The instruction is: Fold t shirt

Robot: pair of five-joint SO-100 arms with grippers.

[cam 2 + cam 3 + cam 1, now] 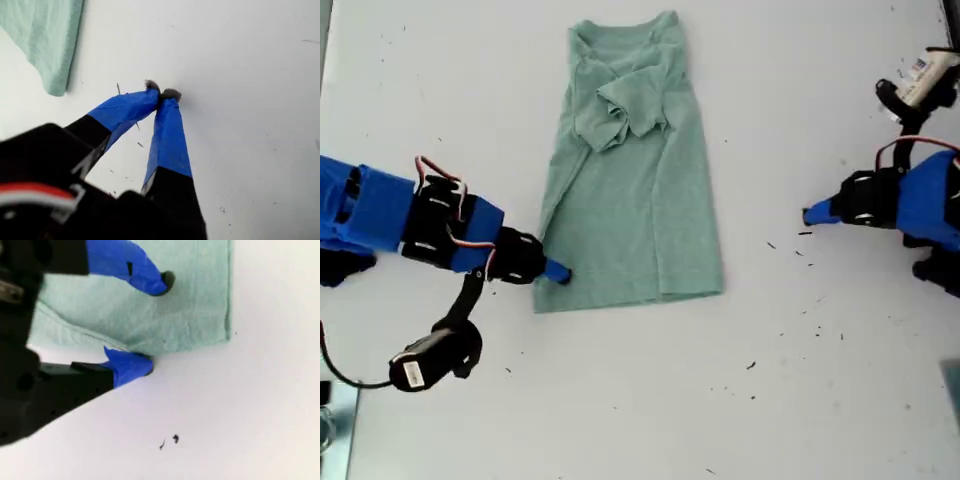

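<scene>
My second gripper (150, 322) stands at the bottom hem of the t shirt (632, 190). Its jaws are spread: one fingertip lies over the cloth, the other sits at the hem's edge on the white table (800, 380). Nothing is pinched yet. In the exterior view this is the arm at that view's left, its tip touching the hem corner on that side.

My first gripper (161, 95) is clenched, tips pressed together on bare table and grasping nothing. A corner of the shirt shows off to one side, well apart from the tips. In the exterior view it is the arm at that view's right, clear of the cloth.

The shirt lies flat in the middle of the table, sleeves already folded in over the chest. Its long axis runs from the hem nearest the arms away to the neck at the far edge.

I judge the next fold brings the hem up toward the neck, along that axis. My second gripper is much the nearer; my first must cross to the other hem corner.
</scene>
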